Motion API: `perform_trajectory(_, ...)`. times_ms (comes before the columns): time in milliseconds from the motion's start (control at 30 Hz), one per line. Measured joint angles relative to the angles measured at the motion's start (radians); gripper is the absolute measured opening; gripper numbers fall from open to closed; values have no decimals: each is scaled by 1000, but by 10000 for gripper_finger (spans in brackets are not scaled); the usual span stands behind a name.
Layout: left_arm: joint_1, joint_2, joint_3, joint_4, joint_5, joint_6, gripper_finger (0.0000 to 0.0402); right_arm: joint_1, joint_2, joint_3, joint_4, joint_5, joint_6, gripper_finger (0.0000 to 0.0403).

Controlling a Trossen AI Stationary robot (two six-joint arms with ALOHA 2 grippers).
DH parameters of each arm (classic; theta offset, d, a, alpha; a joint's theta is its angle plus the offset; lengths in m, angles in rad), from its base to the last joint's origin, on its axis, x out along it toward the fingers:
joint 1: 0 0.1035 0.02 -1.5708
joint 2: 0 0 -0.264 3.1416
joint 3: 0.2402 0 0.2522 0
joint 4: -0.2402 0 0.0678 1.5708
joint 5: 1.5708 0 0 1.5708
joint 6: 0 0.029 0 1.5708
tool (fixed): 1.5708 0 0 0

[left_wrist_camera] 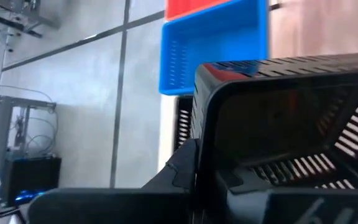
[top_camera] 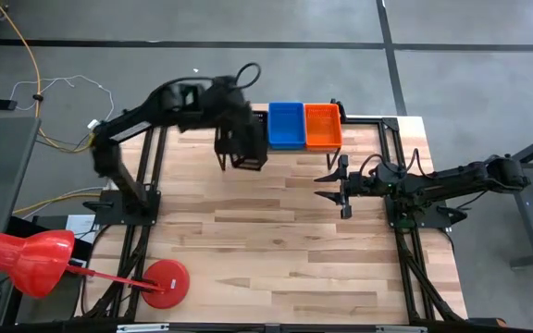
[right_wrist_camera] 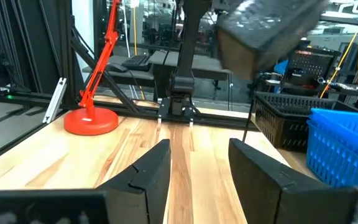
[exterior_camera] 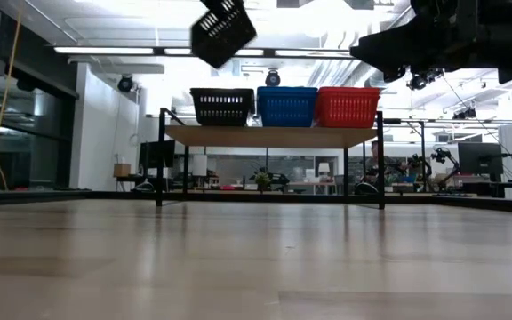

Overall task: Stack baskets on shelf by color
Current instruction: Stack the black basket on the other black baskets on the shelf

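The left gripper (top_camera: 244, 148) carries a black basket (exterior_camera: 224, 31), jaws clamped on its rim, tilted above the shelf (exterior_camera: 274, 136). Light, stiff mesh looks best pinched at the rim. The right gripper (top_camera: 329, 185) waits over the tabletop, jaws part open.

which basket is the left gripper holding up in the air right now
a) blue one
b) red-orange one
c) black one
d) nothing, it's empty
c: the left gripper is shut on a black basket that hangs tilted above the shelf, while the blue basket and red-orange basket sit on the shelf.
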Motion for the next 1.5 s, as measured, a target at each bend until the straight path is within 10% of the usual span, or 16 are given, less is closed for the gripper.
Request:
perform_trajectory(233, 55, 166, 185, -28, -19, 79, 0, 0, 0, 0, -32, 0, 0, 151)
perform_trajectory(1500, 61, 255, 183, -111, -239, 127, 7, 0, 0, 0, -40, 0, 8, 151)
